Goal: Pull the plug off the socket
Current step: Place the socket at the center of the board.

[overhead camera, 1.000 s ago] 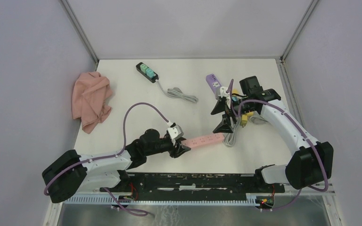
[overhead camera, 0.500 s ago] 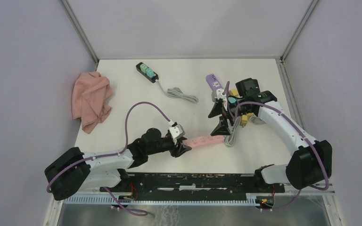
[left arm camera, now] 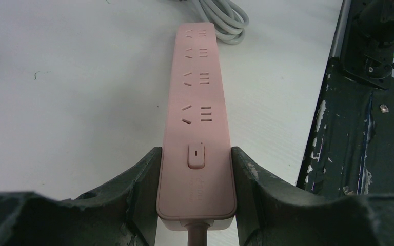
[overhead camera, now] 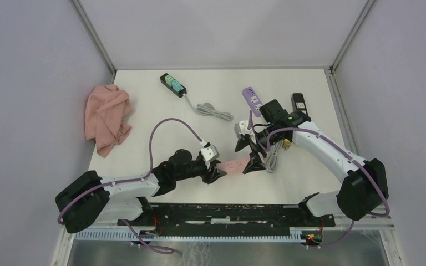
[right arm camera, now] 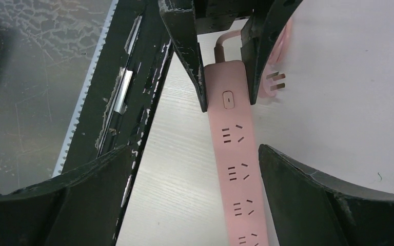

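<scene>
A pink power strip (overhead camera: 234, 165) is held up above the white table, and its sockets (left arm camera: 197, 92) that show are empty. My left gripper (left arm camera: 196, 154) is shut on the strip's switch end, one finger on each long side. A pink plug (right arm camera: 274, 82) with bare prongs lies on the table beside that end. My right gripper (right arm camera: 194, 154) hangs open over the strip's middle (right arm camera: 236, 169). The strip runs close to its right finger, and I cannot tell whether they touch. From above, the right gripper (overhead camera: 246, 155) covers the strip's far end.
A pink cloth (overhead camera: 108, 116) lies at the left. A black strip with green sockets (overhead camera: 173, 85) and its grey cable (overhead camera: 213, 111) lie at the back. A purple strip (overhead camera: 251, 98), yellow plug (overhead camera: 284, 144) and grey cable coil (overhead camera: 272, 160) sit near the right arm. The black base rail (overhead camera: 227, 213) borders the near edge.
The right arm has swung left and nearer, from beside the purple strip to above the pink strip, its jaws open throughout. The left gripper keeps its hold.
</scene>
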`<state>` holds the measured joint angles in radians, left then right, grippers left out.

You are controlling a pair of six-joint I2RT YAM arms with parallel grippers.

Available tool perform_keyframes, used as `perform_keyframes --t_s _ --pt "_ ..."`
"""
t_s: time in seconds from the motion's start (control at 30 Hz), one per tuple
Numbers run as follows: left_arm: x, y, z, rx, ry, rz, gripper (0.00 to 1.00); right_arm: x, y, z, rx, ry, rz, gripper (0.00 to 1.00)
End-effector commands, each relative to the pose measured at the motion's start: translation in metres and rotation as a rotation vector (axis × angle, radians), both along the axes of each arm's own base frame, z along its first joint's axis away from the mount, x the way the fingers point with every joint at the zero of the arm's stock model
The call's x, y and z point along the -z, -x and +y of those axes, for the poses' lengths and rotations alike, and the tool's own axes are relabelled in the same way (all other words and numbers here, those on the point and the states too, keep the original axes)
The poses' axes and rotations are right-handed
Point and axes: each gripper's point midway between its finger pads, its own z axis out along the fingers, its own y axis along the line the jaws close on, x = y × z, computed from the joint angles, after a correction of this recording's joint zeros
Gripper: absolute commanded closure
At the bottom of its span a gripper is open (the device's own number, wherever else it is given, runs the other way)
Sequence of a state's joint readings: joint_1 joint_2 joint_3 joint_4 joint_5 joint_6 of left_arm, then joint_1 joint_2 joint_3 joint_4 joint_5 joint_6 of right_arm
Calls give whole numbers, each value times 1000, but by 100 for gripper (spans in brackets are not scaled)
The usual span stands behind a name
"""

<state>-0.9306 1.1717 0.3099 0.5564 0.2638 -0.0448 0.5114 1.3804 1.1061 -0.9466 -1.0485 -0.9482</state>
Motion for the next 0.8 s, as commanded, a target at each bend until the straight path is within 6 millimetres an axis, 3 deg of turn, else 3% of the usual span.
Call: perform_keyframes --t_s 0.0,0.43,0.63,0.77 --pt "-46 -17 -16 -25 124 -81 97 1 2 10 -34 -16 -17 0" --pt "-54 -20 -18 -38 144 -90 97 14 7 26 -40 22 -16 0" --pt "-60 -14 -17 -9 164 -108 97 37 -13 29 46 89 -49 0" --pt "-68 -4 -15 40 195 -148 97 53 -15 27 33 118 -49 0"
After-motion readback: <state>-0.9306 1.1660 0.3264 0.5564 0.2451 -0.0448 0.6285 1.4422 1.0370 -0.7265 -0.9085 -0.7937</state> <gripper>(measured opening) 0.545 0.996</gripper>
